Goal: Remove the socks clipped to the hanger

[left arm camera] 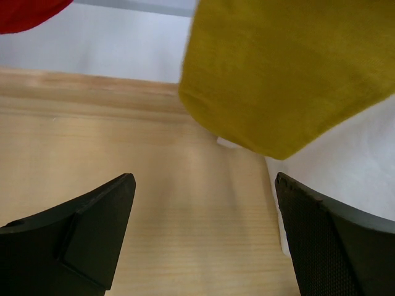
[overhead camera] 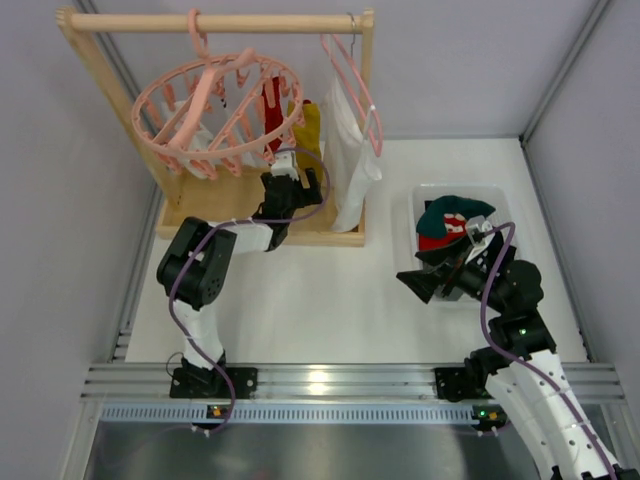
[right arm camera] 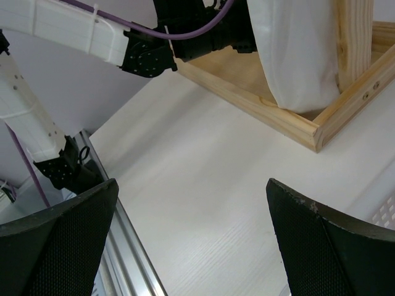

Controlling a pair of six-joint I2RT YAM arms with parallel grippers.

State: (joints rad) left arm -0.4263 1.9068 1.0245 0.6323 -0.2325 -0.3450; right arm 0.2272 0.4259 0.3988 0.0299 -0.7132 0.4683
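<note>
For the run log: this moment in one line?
left end effector: open, facing yellow sock | right end effector: open, empty | bin: holds socks | hanger: red sock clipped

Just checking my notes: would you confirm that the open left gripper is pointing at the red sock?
Not quite: the open left gripper points at the yellow sock; the red sock hangs off to its side. The left wrist view shows this.

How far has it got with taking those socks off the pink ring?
Partly done: socks already lie in the clear bin. In hand: the left gripper, open, sits below the mustard sock. Left: that one and the red sock hang clipped on the hanger. The right gripper is open, empty.
</note>
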